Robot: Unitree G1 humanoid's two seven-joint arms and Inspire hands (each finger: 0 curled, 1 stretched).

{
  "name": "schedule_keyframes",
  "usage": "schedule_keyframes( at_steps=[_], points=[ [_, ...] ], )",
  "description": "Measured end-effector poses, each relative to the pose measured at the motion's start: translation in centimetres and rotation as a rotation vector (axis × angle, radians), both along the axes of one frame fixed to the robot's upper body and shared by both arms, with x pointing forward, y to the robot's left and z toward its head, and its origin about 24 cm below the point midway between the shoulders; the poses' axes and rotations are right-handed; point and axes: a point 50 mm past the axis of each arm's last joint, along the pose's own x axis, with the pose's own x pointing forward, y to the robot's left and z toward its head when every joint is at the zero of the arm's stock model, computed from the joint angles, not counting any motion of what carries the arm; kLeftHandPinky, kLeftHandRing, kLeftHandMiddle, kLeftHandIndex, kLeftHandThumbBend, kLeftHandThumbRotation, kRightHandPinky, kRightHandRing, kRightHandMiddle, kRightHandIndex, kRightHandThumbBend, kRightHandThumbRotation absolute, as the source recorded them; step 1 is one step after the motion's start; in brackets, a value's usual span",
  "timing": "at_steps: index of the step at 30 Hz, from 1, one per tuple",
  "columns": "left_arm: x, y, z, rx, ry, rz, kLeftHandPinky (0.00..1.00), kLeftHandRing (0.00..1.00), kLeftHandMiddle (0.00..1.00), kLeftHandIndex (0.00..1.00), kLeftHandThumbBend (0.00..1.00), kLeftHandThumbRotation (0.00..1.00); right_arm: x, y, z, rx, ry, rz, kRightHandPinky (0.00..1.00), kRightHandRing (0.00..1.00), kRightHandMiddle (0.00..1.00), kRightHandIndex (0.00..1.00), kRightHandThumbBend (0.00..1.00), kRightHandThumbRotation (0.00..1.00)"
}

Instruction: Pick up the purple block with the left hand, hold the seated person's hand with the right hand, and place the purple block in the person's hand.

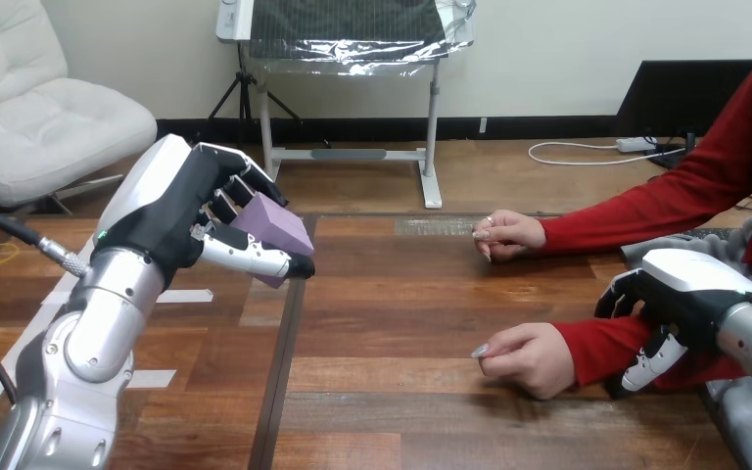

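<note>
Left hand (196,220) raised above the left part of the brown wooden table (401,323), fingers and thumb curled round a purple solid block (276,227), block held clear of the surface. Right hand (671,304) low at the right, fingers and thumb open around the person's red-sleeved forearm (597,343). Just ahead of it, the person's nearer hand (529,357), loosely closed, resting on the planks. Farther back, the person's other hand (504,235), also closed and on the table. Both well apart from the block, bare boards between. White tape strips (152,377) beside the left arm.
</note>
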Motion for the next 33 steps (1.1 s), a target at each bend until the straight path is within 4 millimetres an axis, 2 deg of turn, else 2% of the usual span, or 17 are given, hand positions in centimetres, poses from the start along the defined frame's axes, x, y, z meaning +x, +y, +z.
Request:
schedule_keyframes(
  at_steps=[5, 8, 16, 23, 33],
  points=[
    [0.00, 0.03, 0.02, -0.004, 0.000, 0.000, 0.21, 0.28, 0.36, 0.43, 0.78, 0.00, 0.17, -0.11, 0.13, 0.008, 0.046, -0.018, 0.34, 0.52, 0.62, 0.70, 1.00, 0.02],
    [0.00, 0.03, 0.02, -0.005, 0.000, 0.000, 0.21, 0.28, 0.36, 0.43, 0.78, 0.00, 0.30, -0.21, 0.26, 0.006, 0.066, -0.030, 0.32, 0.49, 0.60, 0.70, 1.00, 0.03],
    [0.00, 0.04, 0.04, -0.006, -0.001, 0.000, 0.20, 0.26, 0.35, 0.42, 0.78, 0.00, 0.43, -0.36, 0.40, 0.011, 0.099, -0.050, 0.38, 0.52, 0.60, 0.66, 1.00, 0.04],
    [0.00, 0.06, 0.05, -0.008, -0.001, 0.001, 0.19, 0.25, 0.34, 0.42, 0.78, 0.00, 0.48, -0.41, 0.45, 0.014, 0.116, -0.058, 0.27, 0.37, 0.47, 0.62, 1.00, 0.07],
    [0.00, 0.08, 0.06, -0.012, -0.001, 0.000, 0.19, 0.26, 0.35, 0.42, 0.77, 0.00, 0.59, -0.47, 0.50, 0.015, 0.133, -0.077, 0.16, 0.26, 0.37, 0.58, 0.99, 0.09]
  ],
)
